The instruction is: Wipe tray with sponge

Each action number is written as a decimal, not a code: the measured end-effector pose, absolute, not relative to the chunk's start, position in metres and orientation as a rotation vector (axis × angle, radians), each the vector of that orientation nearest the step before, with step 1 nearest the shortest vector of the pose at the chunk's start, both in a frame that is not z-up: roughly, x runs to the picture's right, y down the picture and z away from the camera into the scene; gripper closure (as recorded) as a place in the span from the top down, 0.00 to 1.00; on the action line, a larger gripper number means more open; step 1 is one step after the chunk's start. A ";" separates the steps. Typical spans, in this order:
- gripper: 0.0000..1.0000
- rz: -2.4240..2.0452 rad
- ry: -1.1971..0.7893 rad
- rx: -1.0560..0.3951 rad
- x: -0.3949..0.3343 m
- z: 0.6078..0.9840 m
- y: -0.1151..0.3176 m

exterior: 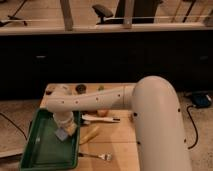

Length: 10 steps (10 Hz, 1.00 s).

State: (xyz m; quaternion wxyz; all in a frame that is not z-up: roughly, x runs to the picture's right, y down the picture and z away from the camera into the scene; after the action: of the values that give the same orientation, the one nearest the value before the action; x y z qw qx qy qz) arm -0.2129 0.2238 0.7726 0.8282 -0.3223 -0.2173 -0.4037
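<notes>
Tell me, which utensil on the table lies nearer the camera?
The fork, beside the tray rim; the white-handled utensil lies farther back. The gripper is over the tray, at the sponge.

Setting: indoor office or lab workspace.
- Wooden table (120, 150), with a light top.
- Behind the table, a long dark cabinet wall (100, 55) capped by a pale ledge.
- Beyond that ledge, a wheeled office chair (102, 10) on a wood-toned floor.
- Right of the table, a black cable (192, 125) and a blue object (202, 99) on speckled flooring.
- At the table's left end, a green tray (35, 135) with the gripper (64, 129) lowered over it.
</notes>
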 end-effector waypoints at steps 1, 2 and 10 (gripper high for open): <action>0.00 -0.857 -0.461 -0.687 -0.213 0.772 0.224; 0.00 -0.859 -0.461 -0.688 -0.213 0.772 0.224; 0.00 -0.999 -0.524 -0.709 -0.236 0.773 0.243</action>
State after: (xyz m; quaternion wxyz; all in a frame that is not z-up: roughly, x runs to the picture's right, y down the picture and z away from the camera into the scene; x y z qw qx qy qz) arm -0.2359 0.2425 0.7726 0.7863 -0.3289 -0.2430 -0.4632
